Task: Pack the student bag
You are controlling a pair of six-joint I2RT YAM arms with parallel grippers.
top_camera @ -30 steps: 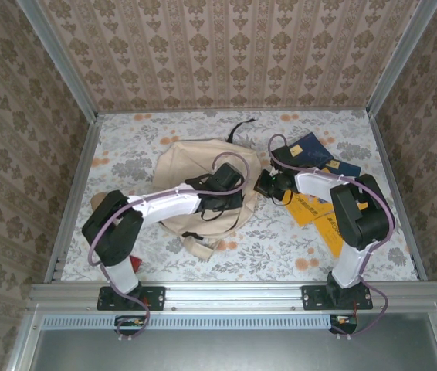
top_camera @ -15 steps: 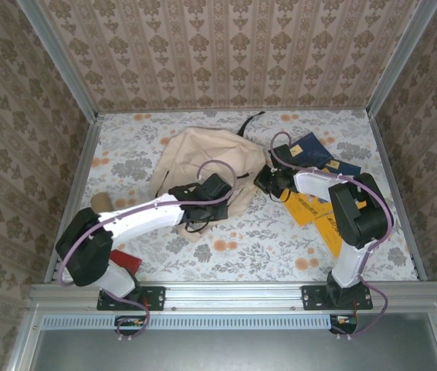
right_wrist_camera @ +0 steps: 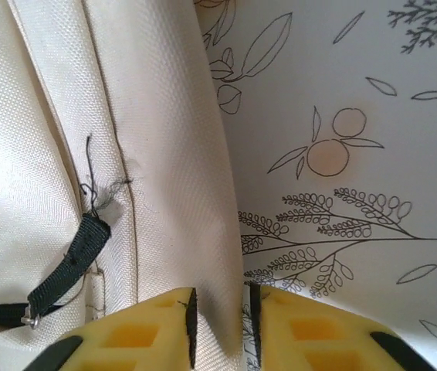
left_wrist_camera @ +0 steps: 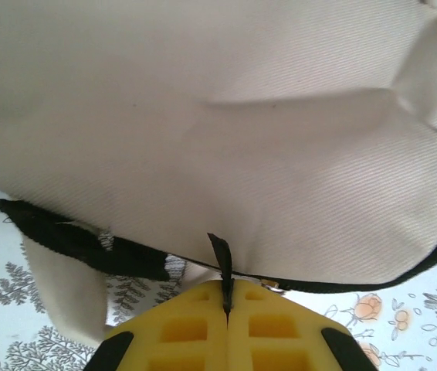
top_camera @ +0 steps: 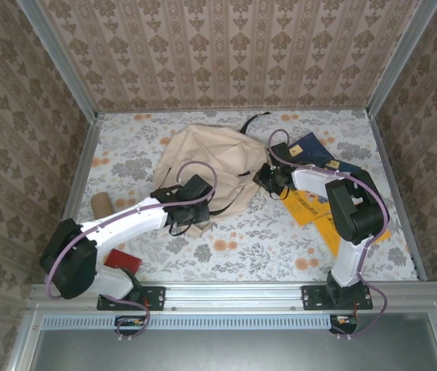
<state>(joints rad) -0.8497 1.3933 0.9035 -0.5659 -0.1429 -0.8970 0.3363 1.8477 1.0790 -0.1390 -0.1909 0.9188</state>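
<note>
The student bag (top_camera: 215,158), cream fabric with dark zipper lines, lies in the middle of the table with its black top loop (top_camera: 246,124) at the far side. My left gripper (top_camera: 190,207) is at the bag's near edge. In the left wrist view its yellow fingers (left_wrist_camera: 226,297) are shut on a black zipper pull tab (left_wrist_camera: 221,259) under the bag's fabric (left_wrist_camera: 218,116). My right gripper (top_camera: 269,179) is at the bag's right edge. Its jaws (right_wrist_camera: 220,313) stand apart, with a fold of the bag's fabric (right_wrist_camera: 164,154) loose between them.
Dark blue books (top_camera: 313,151) and yellow booklets (top_camera: 311,209) lie right of the bag, partly under the right arm. A red object (top_camera: 122,259) and a brown roll (top_camera: 101,205) sit near the left arm. Metal rails and patterned walls fence the table.
My left arm has drawn back toward the near left, still holding the zipper pull, and the bag has spread out toward the far side. The right jaws have parted from shut.
</note>
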